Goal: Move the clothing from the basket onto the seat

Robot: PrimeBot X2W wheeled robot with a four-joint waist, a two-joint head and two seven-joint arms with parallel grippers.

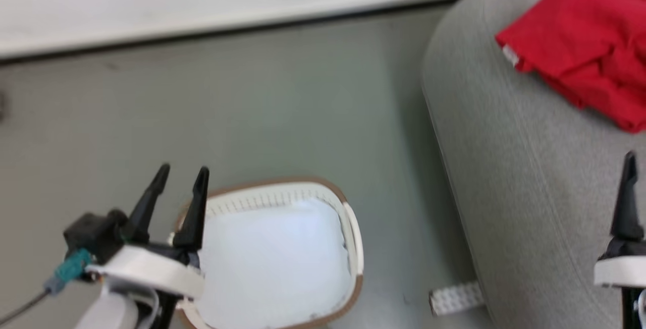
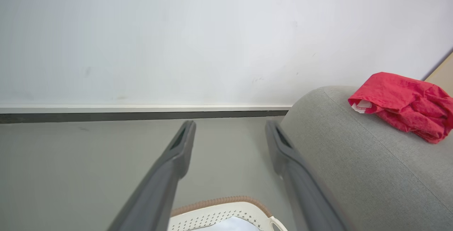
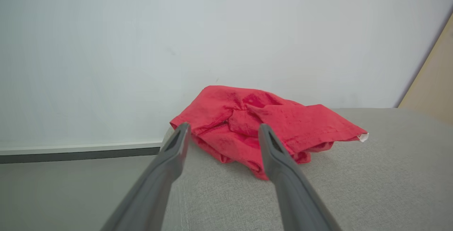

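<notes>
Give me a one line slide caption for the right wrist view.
Open right claw facing crumpled red clothing lying on the grey seat, white wall behind.

- No legible text, brand, number or sign anywhere.
- Small white tag at the edge of the clothing: faint reddish marks, too small and blurred to read.
</notes>
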